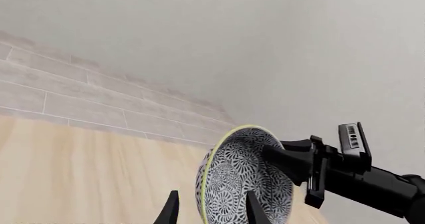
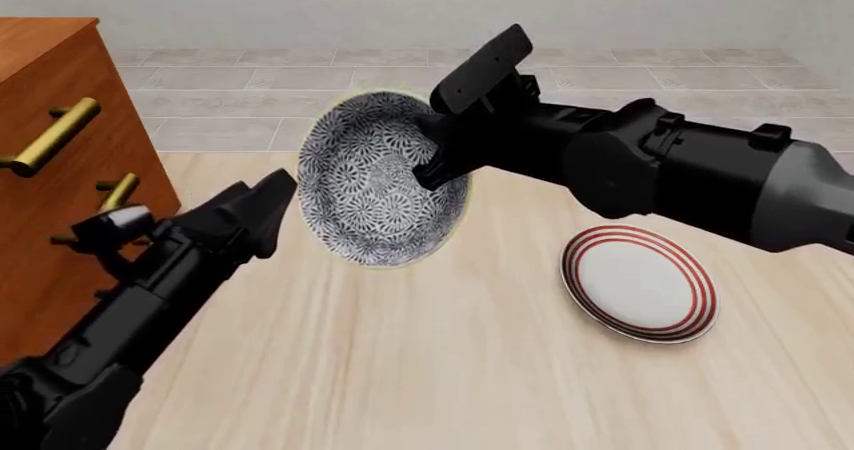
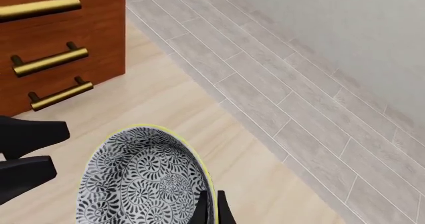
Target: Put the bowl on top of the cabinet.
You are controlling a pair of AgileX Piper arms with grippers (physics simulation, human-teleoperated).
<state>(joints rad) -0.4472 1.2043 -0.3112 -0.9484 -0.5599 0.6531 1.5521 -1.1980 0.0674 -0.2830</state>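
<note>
While held off the table (image 2: 441, 370), bowl (image 2: 378, 178) hangs tilted on edge, rim pinched by R end effector (image 2: 438, 160). L end effector (image 2: 267, 205) at bowl's 8 o'clock, fingers spread, not touching. Cabinet (image 2: 54, 170) at far 9 o'clock. Red-ringed plate (image 2: 638, 282) lies at bowl's 4 o'clock.

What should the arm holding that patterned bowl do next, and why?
Probably hold the bowl still for the left gripper to take. The right gripper has its jaws pinched on the bowl's rim, holding it tilted above the table. The cabinet top lies off to the left, higher than the bowl. The left gripper sits nearby, open.
</note>
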